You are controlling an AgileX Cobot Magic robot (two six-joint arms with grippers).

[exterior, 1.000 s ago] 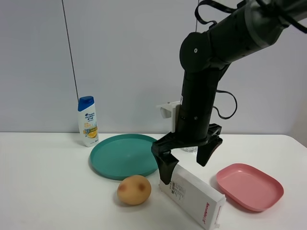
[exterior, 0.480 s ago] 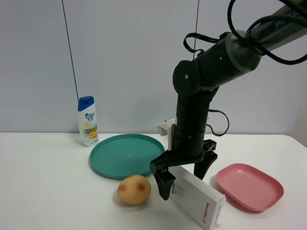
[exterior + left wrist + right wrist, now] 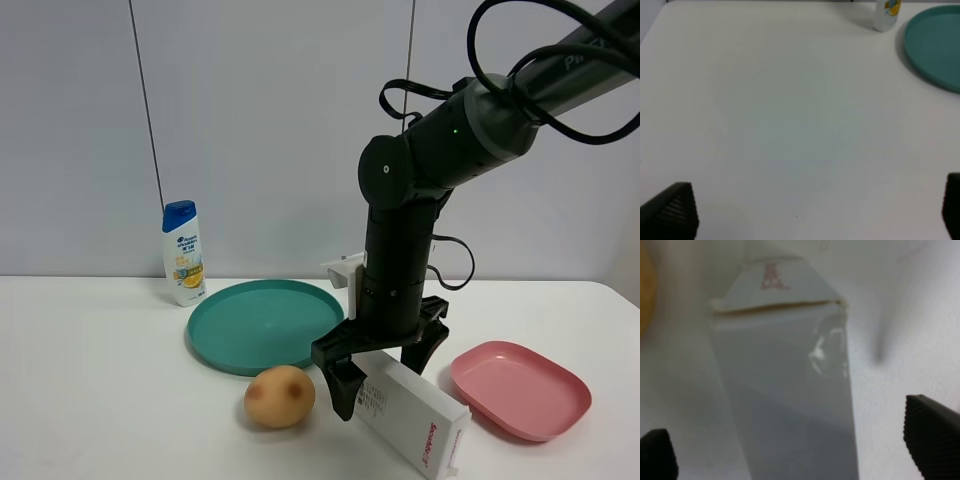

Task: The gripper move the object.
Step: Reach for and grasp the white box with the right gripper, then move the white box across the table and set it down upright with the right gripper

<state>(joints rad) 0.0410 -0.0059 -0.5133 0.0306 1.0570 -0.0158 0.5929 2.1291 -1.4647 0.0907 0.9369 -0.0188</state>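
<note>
The object, a long white carton (image 3: 418,412) with red lettering on its side, lies on the white table at the front right. My right gripper (image 3: 380,378) is open and hangs straight down with one thick black finger on each side of the carton's far end. In the right wrist view the carton (image 3: 785,390) lies between the two fingertips with clear space on both sides, and the gripper (image 3: 795,452) does not clamp it. My left gripper (image 3: 810,215) is open and empty over bare table; only its fingertips show.
A round brown potato-like thing (image 3: 280,396) lies just left of the carton. A teal plate (image 3: 255,325) is behind it and a pink tray (image 3: 520,388) is to the right. A white shampoo bottle (image 3: 183,253) with a blue cap stands at the back left.
My right arm has come down and shifted slightly left, lowering the open fingers around the carton's far end. The carton has not moved.
</note>
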